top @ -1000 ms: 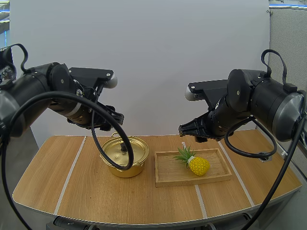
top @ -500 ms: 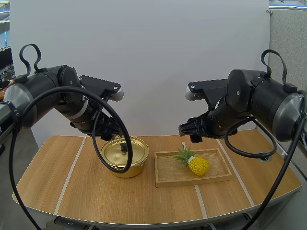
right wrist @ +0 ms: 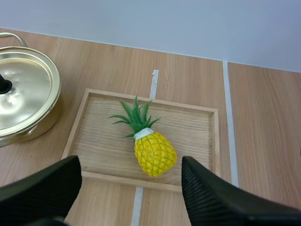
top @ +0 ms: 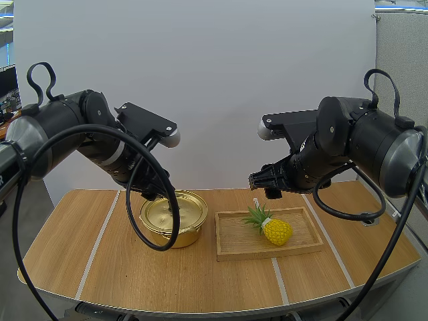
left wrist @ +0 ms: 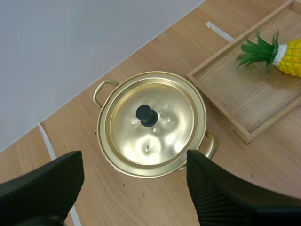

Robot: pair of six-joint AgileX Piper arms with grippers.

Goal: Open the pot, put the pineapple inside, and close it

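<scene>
Left hand (left wrist: 134, 165) is wide open, its fingers spread apart and hanging right above the pot (top: 190, 234), not touching it from what I can see. The lid (left wrist: 160, 136) is on, so the pot hasn't been opened yet. The black knob (left wrist: 146, 115) sits dead centre on the lid, and I'd say that's the only sane place to grab. The lid looks like thin shiny metal with a few dents, so probably light and stiff but slick. Pinching the rim would likely slip. The knob is small, so the fingers need to close square across it, then lift straight up.

Right hand (right wrist: 130, 167) is open too, holding nothing. It hovers over the wooden tray (right wrist: 197, 136), which lies on the table (top: 87, 254) just beside the pot, on the right arm's side. The pineapple (right wrist: 154, 153) lies on its side in the tray, apart from the pot, with its green leaves (right wrist: 136, 117) at the end nearer the pot.

The pineapple looks like a small toy one, so my guess is light. I can't tell whether it's hard or squishy. I'd grip across the bumpy yellow body, since that texture should hold well. The leaves look like they'd bend or slide out of a pinch. The pot looks roomy enough for it.
</scene>
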